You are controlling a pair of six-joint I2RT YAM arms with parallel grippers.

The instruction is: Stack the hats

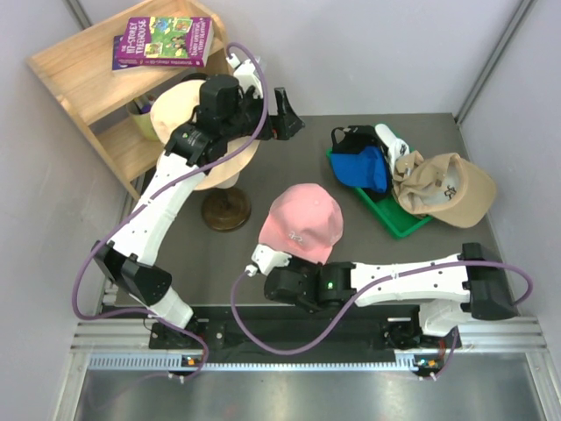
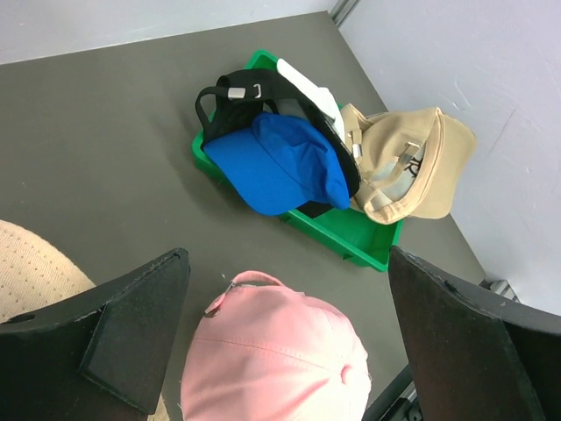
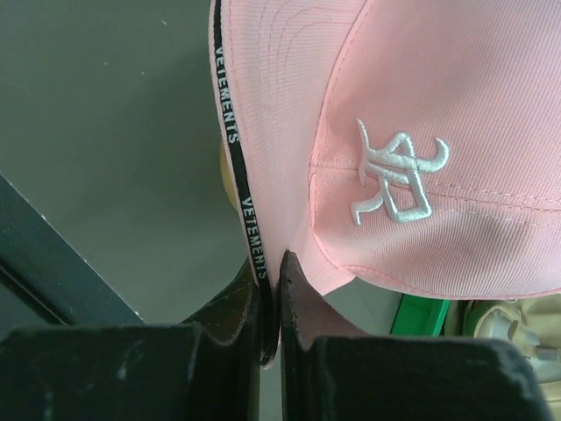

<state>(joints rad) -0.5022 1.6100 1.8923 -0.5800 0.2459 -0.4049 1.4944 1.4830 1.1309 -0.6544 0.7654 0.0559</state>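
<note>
The right arm's fingers [image 3: 223,320] are pressed together on the rim of the soft pink fabric cap [image 1: 302,224], pinching the black lettered band along its edge. That cap is held over the middle of the dark grey bench [image 1: 289,167], just beyond the right wrist. It is lifted clear of the surface. The left arm's fingers [image 2: 131,333] stand wide apart and hold nothing, hovering high over the bench.

Four caps lie heaped at the shallow green plastic tray [image 1: 399,224]. The royal blue cap [image 1: 364,167] lies over the black cap [image 1: 349,138], and the white cap [image 1: 390,140] is tucked behind them. The khaki-tan cap [image 1: 443,189], with its small logo, spills over the tray's right side. A pale peach cap [image 1: 171,110] appears to sit on the mushroom-shaped wooden stand [image 1: 226,209], largely hidden by the left arm.

By my reading the task is at an early stage. The heap is loose, not a nested stack. The pink cap is gripped but well apart from the heap, and the peach cap is not yet collected.
</note>
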